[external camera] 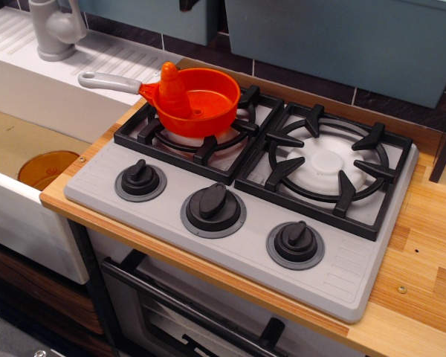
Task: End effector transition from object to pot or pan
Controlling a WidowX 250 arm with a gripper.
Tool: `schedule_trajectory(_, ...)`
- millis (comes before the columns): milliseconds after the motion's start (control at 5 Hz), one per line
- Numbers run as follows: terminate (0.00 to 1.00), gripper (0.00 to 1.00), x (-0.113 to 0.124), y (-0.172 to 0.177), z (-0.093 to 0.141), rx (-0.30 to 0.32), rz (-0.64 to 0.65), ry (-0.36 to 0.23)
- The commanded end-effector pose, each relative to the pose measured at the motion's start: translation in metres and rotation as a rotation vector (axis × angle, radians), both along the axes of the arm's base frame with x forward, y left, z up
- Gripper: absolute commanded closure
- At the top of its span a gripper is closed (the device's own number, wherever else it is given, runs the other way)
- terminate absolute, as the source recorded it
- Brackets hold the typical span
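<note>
The orange toy saucepan [201, 104] sits on the left burner of the toy stove [230, 245]. Its light-grey handle [108, 80] points left toward the sink. An orange cone-shaped toy [171, 88] stands upright inside the pan at its left side. Of my gripper, only a small dark tip [187, 4] shows at the top edge, above and behind the pan and well clear of it. Its fingers are out of frame, so I cannot tell whether they are open or shut.
The right burner [327, 160] has a black grate. Three black knobs [213, 206] line the stove front. A sink [15, 141] at the left holds an amber round dish [46, 168]. A grey faucet [56, 26] stands behind. Teal cabinets [342, 37] hang at the back.
</note>
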State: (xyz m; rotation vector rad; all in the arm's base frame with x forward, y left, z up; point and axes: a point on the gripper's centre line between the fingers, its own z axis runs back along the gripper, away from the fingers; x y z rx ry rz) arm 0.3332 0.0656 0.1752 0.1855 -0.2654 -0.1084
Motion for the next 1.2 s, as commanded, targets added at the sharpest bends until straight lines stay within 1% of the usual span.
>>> schedule_trajectory(0, 0.0, 0.0, 0.033, -0.02, -0.007, -0.04, 0.005, -0.055)
schedule_trajectory(200, 0.0, 0.0, 0.046, -0.019, -0.022, -0.056, -0.017, -0.09)
schedule_trajectory(400, 0.0, 0.0, 0.051, -0.019, -0.038, -0.064, -0.017, -0.103)
schedule_trajectory(600, 0.0, 0.0, 0.045, -0.02, -0.048, -0.074, -0.01, -0.103)
schedule_trajectory(800, 0.0, 0.0, 0.039, -0.025, -0.063, -0.085, 0.003, -0.126)
schedule_trajectory(1000, 0.0, 0.0, 0.036, -0.03, -0.072, -0.097, 0.012, -0.141)
